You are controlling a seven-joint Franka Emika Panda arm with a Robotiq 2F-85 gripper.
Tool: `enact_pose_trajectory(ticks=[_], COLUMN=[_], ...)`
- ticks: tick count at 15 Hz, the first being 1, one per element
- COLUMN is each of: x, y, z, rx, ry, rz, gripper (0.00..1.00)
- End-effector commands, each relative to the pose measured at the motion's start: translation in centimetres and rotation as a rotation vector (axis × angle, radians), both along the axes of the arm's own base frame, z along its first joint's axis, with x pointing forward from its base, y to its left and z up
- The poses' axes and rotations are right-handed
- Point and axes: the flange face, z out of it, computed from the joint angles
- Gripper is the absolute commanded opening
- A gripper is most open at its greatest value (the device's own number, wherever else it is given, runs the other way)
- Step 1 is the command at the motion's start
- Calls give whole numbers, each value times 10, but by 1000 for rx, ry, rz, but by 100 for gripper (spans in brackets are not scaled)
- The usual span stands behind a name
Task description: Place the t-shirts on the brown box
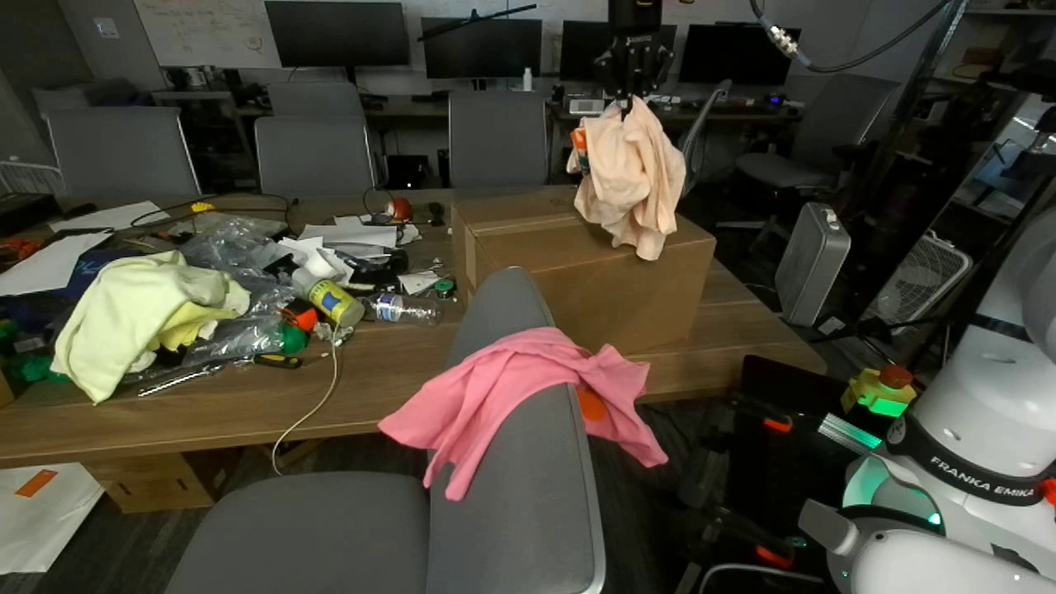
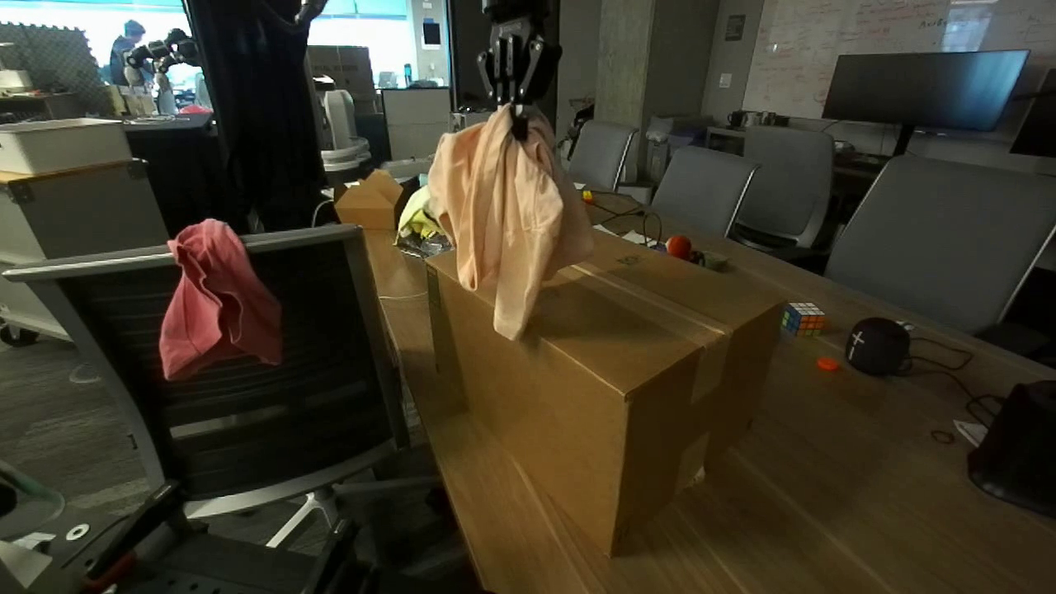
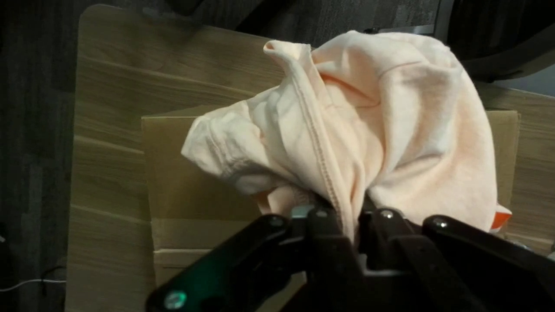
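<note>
At left in an exterior view, a yellow shirt (image 1: 124, 318) lies over partly hidden clutter (image 1: 239, 256) on the table (image 1: 388, 367); a pink shirt (image 1: 516, 371) drapes over a chair (image 1: 536, 495); the claw (image 1: 625, 109) grips a peach shirt (image 1: 631, 177) above the brown box (image 1: 619, 305), hiding part of it; any contact is unclear.

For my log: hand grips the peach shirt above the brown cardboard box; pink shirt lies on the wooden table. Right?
Not the wooden table: the pink cloth shirt hangs over a grey chair's backrest, as both exterior views show. The rest holds.
</note>
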Motion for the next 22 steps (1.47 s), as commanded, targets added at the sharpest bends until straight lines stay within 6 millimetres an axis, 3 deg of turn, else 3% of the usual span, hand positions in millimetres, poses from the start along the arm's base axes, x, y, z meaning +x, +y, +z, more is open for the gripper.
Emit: enact_pose_trajectory(ticks=[1, 12, 13, 15, 19, 22], x=[-6, 5, 9, 13, 16, 15], y=[-6, -11, -12, -13, -8, 9], z=[3, 40, 36, 23, -7, -24], rx=[3, -123, -121, -116, -76, -31], ry=[-57, -425, -428, -370, -304, -263], rz=[-85, -480, -510, -517, -469, -362], gripper=[15, 14, 39, 45, 76, 98])
